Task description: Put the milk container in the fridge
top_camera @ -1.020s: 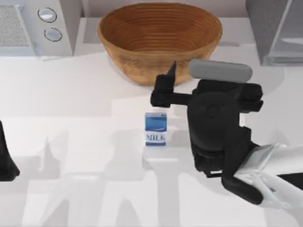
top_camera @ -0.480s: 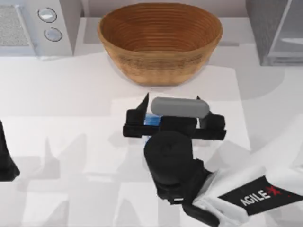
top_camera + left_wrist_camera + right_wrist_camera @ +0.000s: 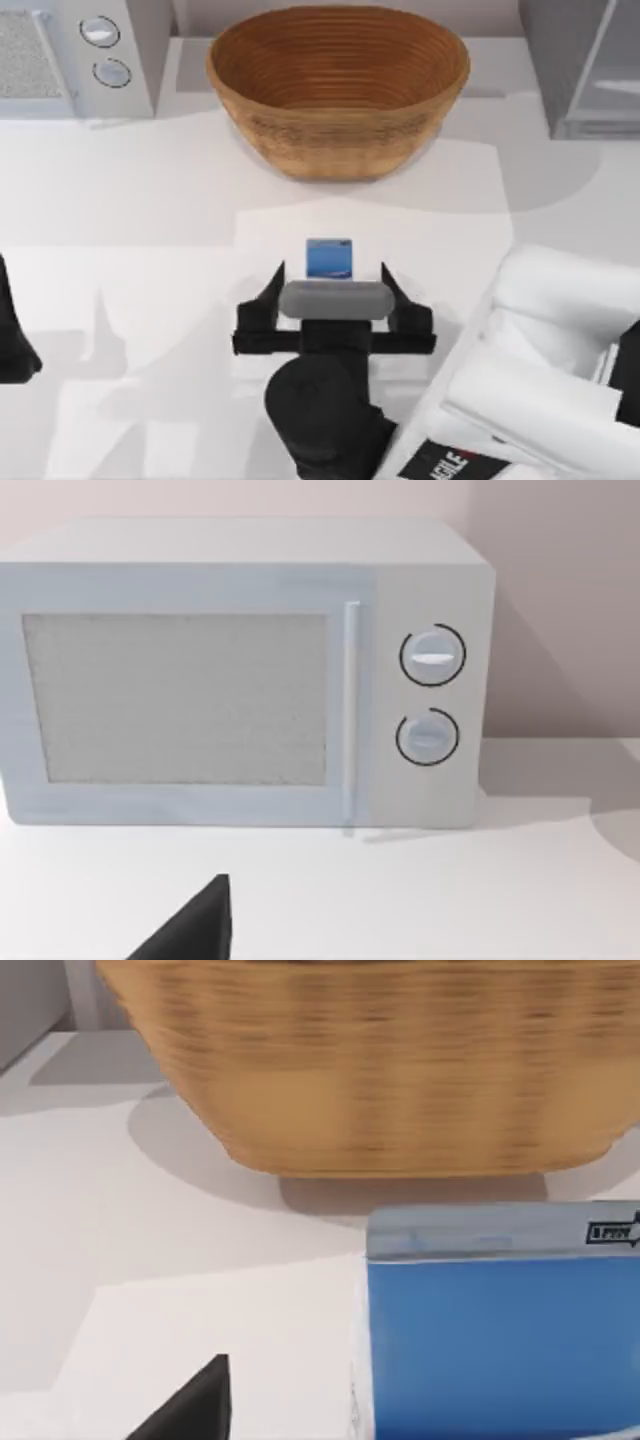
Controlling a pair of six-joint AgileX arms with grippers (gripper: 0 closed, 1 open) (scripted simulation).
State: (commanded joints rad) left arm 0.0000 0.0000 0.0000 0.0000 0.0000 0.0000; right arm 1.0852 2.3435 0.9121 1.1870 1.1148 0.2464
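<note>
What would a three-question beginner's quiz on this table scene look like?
1. True or false: the milk container lies inside the basket.
2. Which gripper is nearest the carton? A) left gripper B) right gripper
3. Fill in: the right gripper's fingers are spread ____.

Key: 1 false, it stands upright on the table in front of the basket. 2 B. 3 open, one each side of the carton.
</note>
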